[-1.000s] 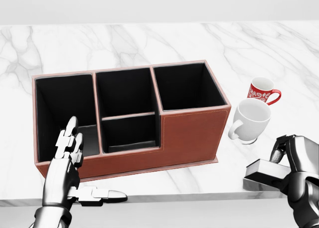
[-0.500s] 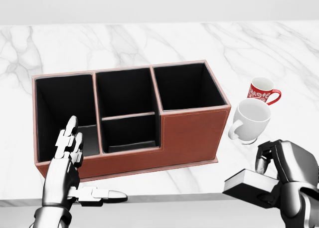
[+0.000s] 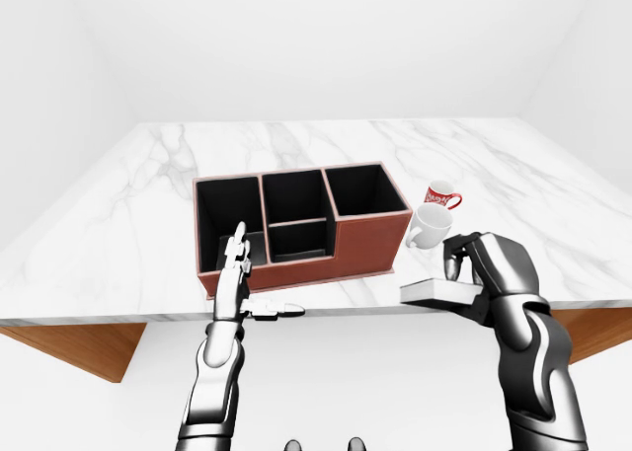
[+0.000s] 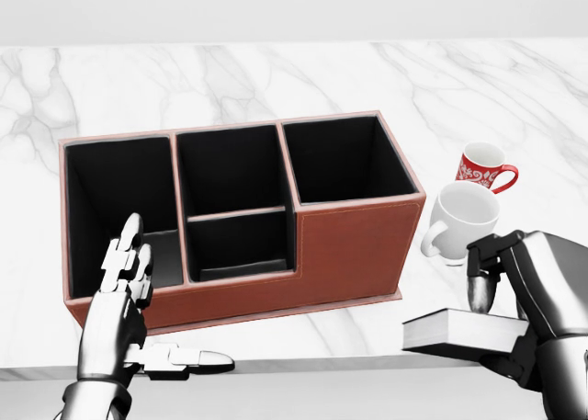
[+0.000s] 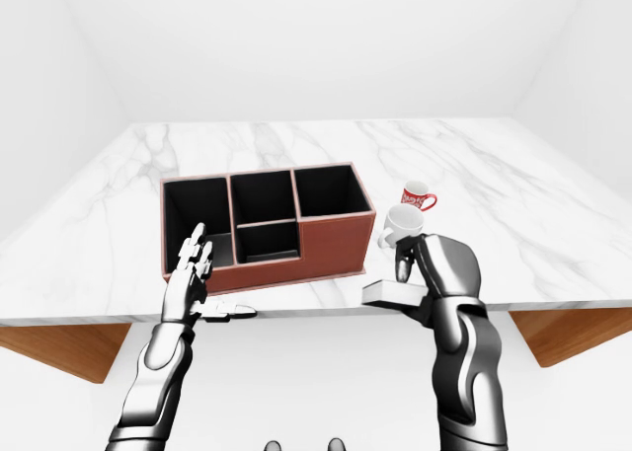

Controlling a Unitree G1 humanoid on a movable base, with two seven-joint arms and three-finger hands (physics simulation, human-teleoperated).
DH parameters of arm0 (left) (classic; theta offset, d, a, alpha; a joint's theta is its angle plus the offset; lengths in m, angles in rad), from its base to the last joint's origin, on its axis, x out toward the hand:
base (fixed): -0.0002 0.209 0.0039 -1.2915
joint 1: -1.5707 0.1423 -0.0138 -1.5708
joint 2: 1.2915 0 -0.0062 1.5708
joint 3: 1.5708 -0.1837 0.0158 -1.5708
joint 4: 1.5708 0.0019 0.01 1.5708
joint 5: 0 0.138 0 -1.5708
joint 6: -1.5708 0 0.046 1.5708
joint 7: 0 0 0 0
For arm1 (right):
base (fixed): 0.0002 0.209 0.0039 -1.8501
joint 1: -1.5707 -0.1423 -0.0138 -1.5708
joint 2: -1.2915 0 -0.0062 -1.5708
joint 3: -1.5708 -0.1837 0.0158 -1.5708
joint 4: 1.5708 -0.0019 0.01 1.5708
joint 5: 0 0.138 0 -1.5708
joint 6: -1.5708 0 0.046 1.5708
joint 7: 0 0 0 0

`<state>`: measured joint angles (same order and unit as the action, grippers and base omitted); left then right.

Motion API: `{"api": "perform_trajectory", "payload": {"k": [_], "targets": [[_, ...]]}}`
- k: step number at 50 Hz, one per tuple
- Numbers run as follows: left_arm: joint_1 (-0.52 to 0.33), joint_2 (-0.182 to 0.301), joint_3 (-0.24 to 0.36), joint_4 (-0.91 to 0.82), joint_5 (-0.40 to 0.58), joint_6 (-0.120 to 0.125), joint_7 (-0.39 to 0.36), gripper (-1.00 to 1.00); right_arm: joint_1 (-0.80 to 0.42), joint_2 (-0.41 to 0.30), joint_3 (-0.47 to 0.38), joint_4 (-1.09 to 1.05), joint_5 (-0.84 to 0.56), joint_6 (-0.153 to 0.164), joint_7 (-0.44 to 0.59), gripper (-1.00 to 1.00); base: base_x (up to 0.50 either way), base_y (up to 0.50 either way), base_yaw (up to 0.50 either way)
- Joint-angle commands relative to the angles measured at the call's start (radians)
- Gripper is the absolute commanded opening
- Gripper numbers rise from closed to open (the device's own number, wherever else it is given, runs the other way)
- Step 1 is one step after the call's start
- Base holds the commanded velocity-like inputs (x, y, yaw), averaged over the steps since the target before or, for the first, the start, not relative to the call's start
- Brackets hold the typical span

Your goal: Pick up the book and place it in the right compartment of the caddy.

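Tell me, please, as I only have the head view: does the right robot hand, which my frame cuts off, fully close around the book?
Observer: Yes. The left-eye view shows the whole right robot hand, fingers curled over the book, with its forearm running down below it.
Operator: Where is the book against the table?
Observer: In that view it overlaps the marble table's bottom edge, just below the white mug.
Operator: And the other arm?
Observer: The right-eye view shows the left robot hand open, fingers up, by the caddy's left end, its forearm rising from the picture's bottom.
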<state>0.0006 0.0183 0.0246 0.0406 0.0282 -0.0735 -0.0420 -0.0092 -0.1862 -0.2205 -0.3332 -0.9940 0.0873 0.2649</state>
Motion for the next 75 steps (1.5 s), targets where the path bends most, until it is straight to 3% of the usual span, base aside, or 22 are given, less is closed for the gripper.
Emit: {"api": "perform_trajectory", "payload": {"k": [1,10,44,57,65,75], "targets": [[-0.001,0.0,0.0,0.004,0.001,-0.005,0.001,1.0,-0.001,0.023,-0.023,-0.247,-0.106,0.0,0.155,-1.0,0.0,0.0,0.0],[0.002,0.0,-0.001,-0.008,0.001,0.003,0.001,1.0,-0.08,0.02,-0.011,-0.351,-0.133,0.0,0.252,-1.0,0.0,0.0,0.0],[0.001,0.0,0.002,-0.005,-0.005,-0.003,-0.003,1.0,-0.404,-0.022,0.081,-0.372,-0.205,0.0,0.349,-1.0,0.0,0.0,0.0],[-0.003,0.001,0.004,0.002,-0.006,-0.006,-0.004,1.0,-0.525,-0.029,0.112,-0.268,-0.196,0.0,0.296,-1.0,0.0,0.0,0.0],[-0.001,0.002,0.005,-0.014,-0.008,0.009,-0.005,1.0,-0.616,-0.041,0.128,-0.129,-0.167,0.0,0.219,-1.0,0.0,0.0,0.0],[-0.002,0.002,0.005,-0.014,-0.01,0.01,-0.006,1.0,-0.705,-0.055,0.136,-0.011,-0.137,0.0,0.175,-1.0,0.0,0.0,0.0]]}}
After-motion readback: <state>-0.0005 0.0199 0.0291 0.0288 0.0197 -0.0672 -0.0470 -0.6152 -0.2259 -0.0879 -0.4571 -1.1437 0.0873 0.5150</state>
